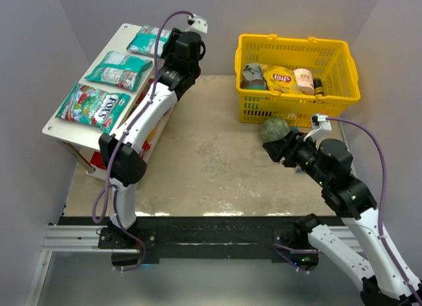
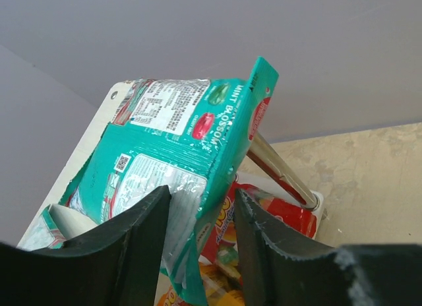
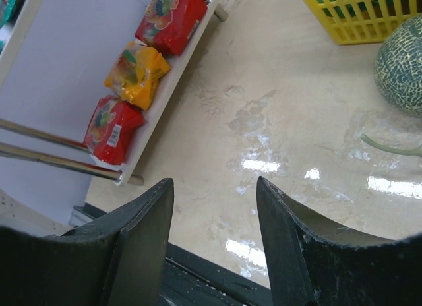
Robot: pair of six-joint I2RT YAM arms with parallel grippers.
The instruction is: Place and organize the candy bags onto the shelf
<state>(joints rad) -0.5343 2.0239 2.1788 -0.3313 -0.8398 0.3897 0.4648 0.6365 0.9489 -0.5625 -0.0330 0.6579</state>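
Left end effector [image 2: 201, 204] closing on a teal candy bag [image 2: 178, 141], tilted over the shelf's [image 1: 122, 39] far top end.
It should be laid flat, squared with the neighbouring bag [image 1: 119, 70], before release. The right end effector [image 3: 214, 187] hung open and empty over the surface near the green ball [image 1: 274, 128], blocking nothing.

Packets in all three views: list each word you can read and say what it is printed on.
"MINT BLOSSOM": teal bag.
"FOX'S": green-white bag.
"Lay's": yellow chip bag.
Too small or blurred to read: the teal bag's back-panel print, and the labels on the red bags and orange bag.
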